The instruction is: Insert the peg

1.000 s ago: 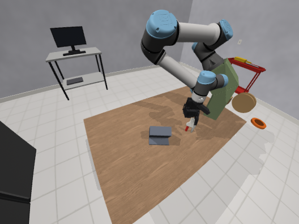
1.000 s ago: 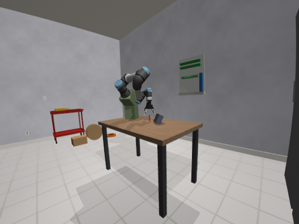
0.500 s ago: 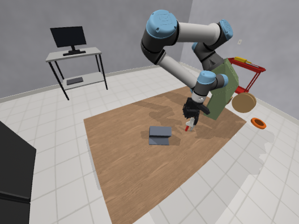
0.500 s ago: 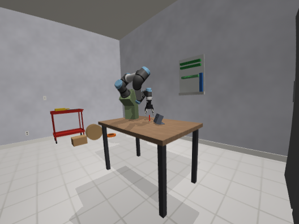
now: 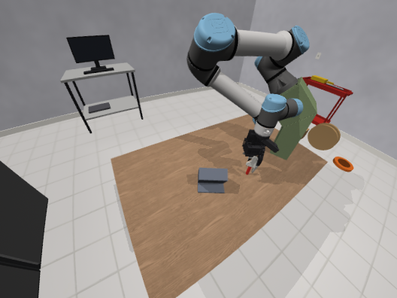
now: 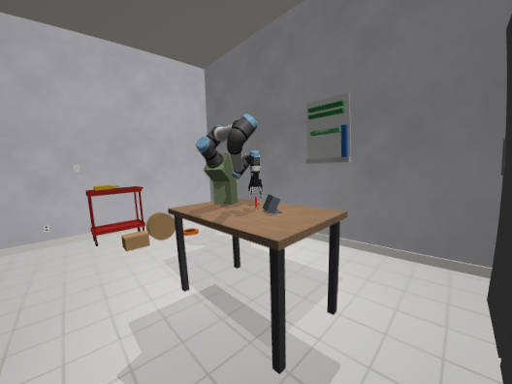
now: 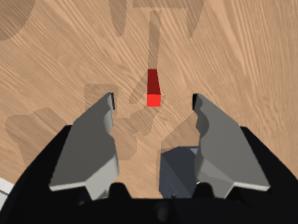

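A small red peg (image 5: 248, 171) (image 6: 255, 203) (image 7: 154, 89) stands upright on the wooden table (image 5: 169, 233) (image 6: 296, 229) (image 7: 240, 55). My gripper (image 5: 253, 164) (image 6: 254, 196) (image 7: 153, 94) points straight down over it. Its fingers are half open, one on each side of the peg's top, with a gap on both sides. The grey sloped panel (image 5: 213, 180) (image 6: 272, 204) (image 7: 176, 169) sits on the table just left of the peg in the top view. Its hole does not show in these views.
The arm's green base block (image 5: 297, 117) (image 6: 223, 184) stands at the table's far edge. A red cart (image 5: 331, 98) (image 6: 115, 210), a round wooden disc (image 5: 323, 136), an orange ring (image 5: 343, 164) and a box (image 6: 135, 240) are on the floor beyond. A monitor stand (image 5: 98, 88) is at the back left.
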You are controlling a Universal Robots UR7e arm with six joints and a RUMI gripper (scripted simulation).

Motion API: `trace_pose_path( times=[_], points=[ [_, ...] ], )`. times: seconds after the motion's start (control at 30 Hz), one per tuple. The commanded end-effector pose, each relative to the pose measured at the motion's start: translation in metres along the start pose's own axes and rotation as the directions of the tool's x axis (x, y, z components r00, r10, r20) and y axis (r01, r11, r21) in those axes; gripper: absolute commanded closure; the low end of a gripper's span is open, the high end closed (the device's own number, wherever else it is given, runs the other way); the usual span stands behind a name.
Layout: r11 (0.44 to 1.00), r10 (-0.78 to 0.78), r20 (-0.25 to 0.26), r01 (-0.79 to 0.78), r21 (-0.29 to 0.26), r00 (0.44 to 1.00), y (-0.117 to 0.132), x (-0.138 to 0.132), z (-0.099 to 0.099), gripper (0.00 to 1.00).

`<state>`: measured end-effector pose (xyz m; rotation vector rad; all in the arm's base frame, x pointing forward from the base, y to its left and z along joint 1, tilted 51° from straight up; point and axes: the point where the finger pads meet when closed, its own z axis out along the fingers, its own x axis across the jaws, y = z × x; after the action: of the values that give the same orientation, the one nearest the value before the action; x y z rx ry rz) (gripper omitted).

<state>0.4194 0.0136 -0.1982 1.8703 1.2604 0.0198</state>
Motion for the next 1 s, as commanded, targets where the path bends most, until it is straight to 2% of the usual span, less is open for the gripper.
trace_pose_path(
  times=[0.0, 0.97],
  points=[
    [1.0, 0.0, -0.001, 0.0, -0.001, 1.0, 0.0002, 0.0002, -0.0003, 0.53],
    [1.0, 0.0, -0.001, 0.0, -0.001, 1.0, 0.0002, 0.0002, -0.0003, 0.92]
  ],
)
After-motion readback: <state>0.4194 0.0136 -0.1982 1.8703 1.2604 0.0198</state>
